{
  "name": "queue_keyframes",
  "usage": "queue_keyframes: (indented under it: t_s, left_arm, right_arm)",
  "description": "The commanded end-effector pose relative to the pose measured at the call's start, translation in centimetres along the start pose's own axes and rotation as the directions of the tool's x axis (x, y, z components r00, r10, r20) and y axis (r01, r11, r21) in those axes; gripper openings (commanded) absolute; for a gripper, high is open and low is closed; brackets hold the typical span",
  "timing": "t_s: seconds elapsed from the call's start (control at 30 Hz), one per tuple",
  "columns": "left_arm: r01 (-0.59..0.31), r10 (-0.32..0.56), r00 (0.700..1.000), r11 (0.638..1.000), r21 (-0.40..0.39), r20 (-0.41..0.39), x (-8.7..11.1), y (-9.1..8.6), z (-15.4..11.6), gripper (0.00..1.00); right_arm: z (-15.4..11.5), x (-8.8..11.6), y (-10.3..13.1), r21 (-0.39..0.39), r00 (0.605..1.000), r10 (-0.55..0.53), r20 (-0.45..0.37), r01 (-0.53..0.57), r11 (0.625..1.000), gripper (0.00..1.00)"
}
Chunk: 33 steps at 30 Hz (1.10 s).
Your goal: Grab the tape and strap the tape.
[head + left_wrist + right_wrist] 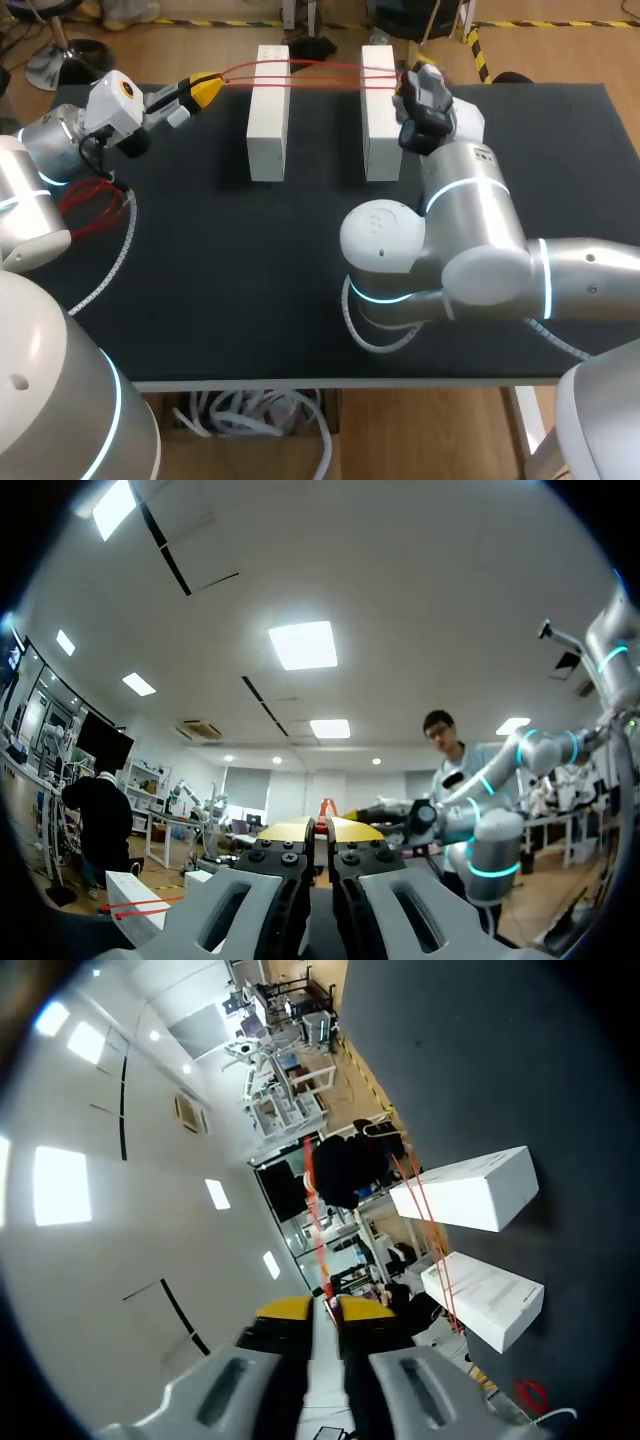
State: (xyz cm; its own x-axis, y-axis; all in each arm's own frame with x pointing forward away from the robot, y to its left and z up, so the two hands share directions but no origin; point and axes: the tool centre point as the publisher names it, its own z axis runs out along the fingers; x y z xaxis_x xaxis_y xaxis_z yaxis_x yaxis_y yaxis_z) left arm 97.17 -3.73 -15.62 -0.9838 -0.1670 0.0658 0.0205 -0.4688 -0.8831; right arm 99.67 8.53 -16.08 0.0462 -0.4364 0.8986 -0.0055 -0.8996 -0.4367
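While both arms reach to the far side of the table [250, 290], items stand as follows.

Left gripper [207, 88]: tilted upward from the left, pointing at the boxes, fingers pinched on one end of the red tape [320, 68].

Right gripper [421, 71]: wrist raised past the right white box [380, 120], fingers closing on the tape's other end, which the right wrist view shows running out from the tips.

Tape: stretched in strands between my grippers, across the far ends of the left white box [268, 115] and the right one.

Red loops [90, 200] and a white coiled cable [115, 255]: beside my left arm.
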Motion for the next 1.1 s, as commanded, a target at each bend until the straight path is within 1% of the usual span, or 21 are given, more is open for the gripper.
queue_keyframes:
  t_s: [0.03, 0.33, 0.47, 0.57, 0.6, 0.67, 0.77, 0.83, 1.1]
  left_arm:
    - [-0.002, 0.002, 1.000, 1.000, 0.003, 0.000, 0.0, 0.1, 0.0, 0.00]
    - [-0.002, 0.002, 1.000, 1.000, 0.003, 0.000, 0.0, 0.1, 0.0, 0.00]
    - [-0.002, 0.002, 1.000, 1.000, 0.003, 0.000, 0.0, 0.1, 0.0, 0.00]
    - [-0.002, 0.002, 1.000, 1.000, 0.003, 0.000, 0.0, 0.1, 0.0, 0.00]
    - [-0.002, 0.002, 1.000, 1.000, 0.003, 0.000, 0.0, 0.1, 0.0, 0.00]
    - [-0.002, 0.002, 1.000, 1.000, 0.003, 0.000, 0.0, 0.1, 0.0, 0.00]
    - [-0.002, 0.002, 1.000, 1.000, 0.003, 0.000, 0.0, 0.1, 0.0, 0.00]
    - [-0.002, 0.002, 1.000, 1.000, 0.003, 0.000, 0.0, 0.1, 0.0, 0.00]
    - [-0.002, 0.002, 1.000, 1.000, 0.003, 0.000, 0.0, 0.1, 0.0, 0.00]
  right_arm:
    - [-0.2, 0.2, -0.2, -0.010, 1.000, -0.005, 0.009, 0.005, 1.000, 0.00]
    - [-0.1, 0.3, -0.1, -0.020, 0.999, -0.042, 0.002, 0.042, 0.999, 0.00]
    - [0.1, 0.5, -0.1, -0.034, 0.996, -0.087, -0.004, 0.087, 0.996, 0.00]
    - [0.3, 0.6, -0.2, -0.049, 0.987, -0.159, 0.004, 0.159, 0.986, 0.00]
    - [0.4, 0.5, -0.3, -0.049, 0.980, -0.201, 0.003, 0.201, 0.978, 0.00]
    - [0.5, 0.5, -0.5, -0.057, 0.965, -0.260, 0.028, 0.261, 0.964, 0.00]
    - [0.5, 0.3, -0.7, -0.054, 0.940, -0.339, 0.032, 0.340, 0.939, 0.00]
    - [0.5, 0.2, -0.8, -0.051, 0.928, -0.370, 0.040, 0.372, 0.927, 0.00]
    - [0.3, 0.3, -1.6, -0.034, 0.877, -0.480, 0.012, 0.480, 0.877, 0.00]
